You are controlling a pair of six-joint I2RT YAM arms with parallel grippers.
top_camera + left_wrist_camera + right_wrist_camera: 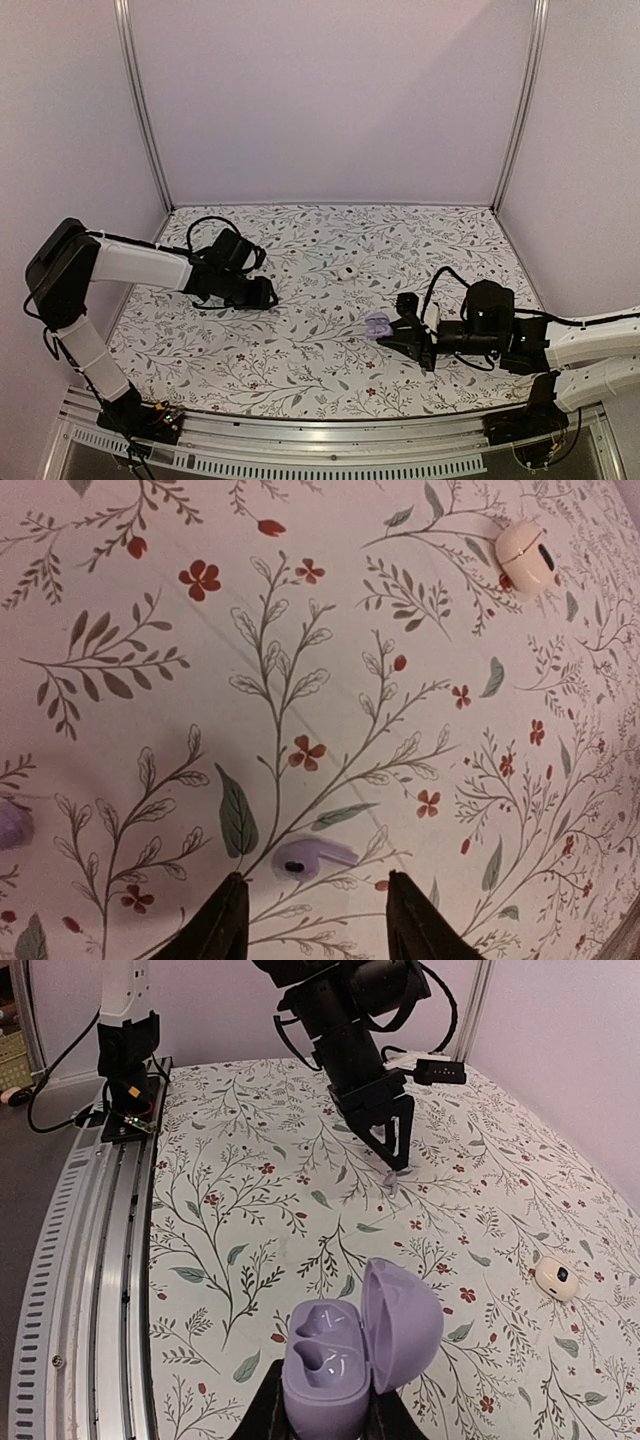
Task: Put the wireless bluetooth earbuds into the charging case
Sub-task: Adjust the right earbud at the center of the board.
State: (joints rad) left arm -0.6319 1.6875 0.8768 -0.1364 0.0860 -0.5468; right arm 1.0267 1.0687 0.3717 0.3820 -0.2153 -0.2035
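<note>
On the flowered table, at about 9 o'clock in the overhead view, the left gripper hangs low with its tips pointing down at the cloth. Its wrist camera shows the two dark fingers spread apart and holding nothing.

A lilac earbud lies flat on the table just ahead of the gap between them, at 12 o'clock from the fingertips. It looks free of both fingers. Its long axis runs from 9 o'clock to 3 o'clock in that view, bulb at 9 and stem at 3. It therefore lies along the line on which the jaws close, not across it. A pinch from this pose would likely catch it end to end, so turning the wrist may help.

The right gripper is pressed onto the base of the open lilac charging case, lid tipped back, both wells apparently empty. From the left gripper the case lies between 3 and 4 o'clock, well apart, so the left arm is much the nearer to the earbud.

A white rounded case sits toward 1 o'clock, clear of both.
</note>
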